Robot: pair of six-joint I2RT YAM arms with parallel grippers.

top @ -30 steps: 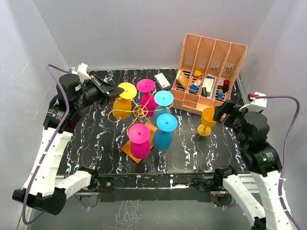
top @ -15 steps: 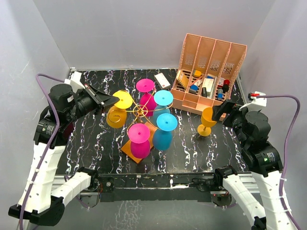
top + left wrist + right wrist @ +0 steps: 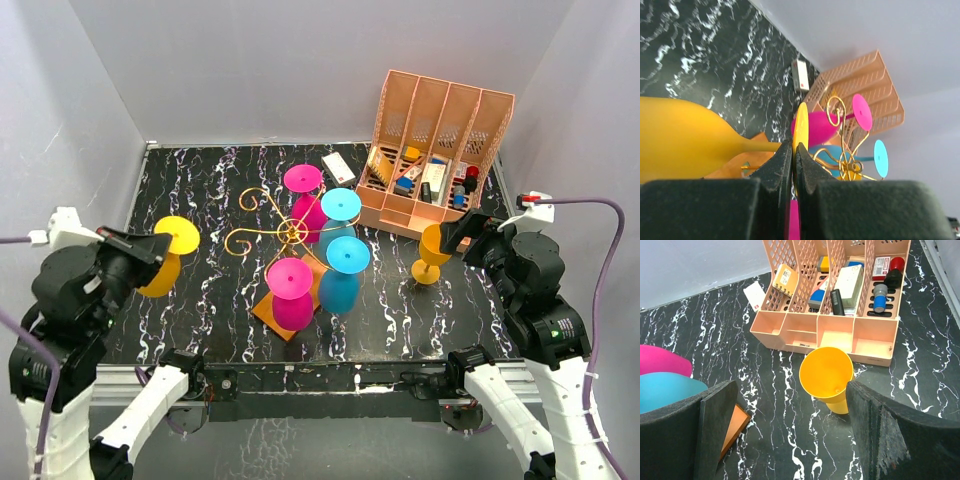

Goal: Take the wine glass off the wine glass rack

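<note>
Yellow glass [image 3: 160, 272] pinched by edge of foot in left gripper [image 3: 792, 148] — could pivot, slip out; right gripper [image 3: 790, 430] wide.

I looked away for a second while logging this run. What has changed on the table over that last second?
The left gripper, shut on the foot of the yellow wine glass, pulled it off the wine glass rack, leftward and toward the near edge. Two pink glasses and two blue glasses still hang there. The right gripper stays open over the orange glass.
</note>
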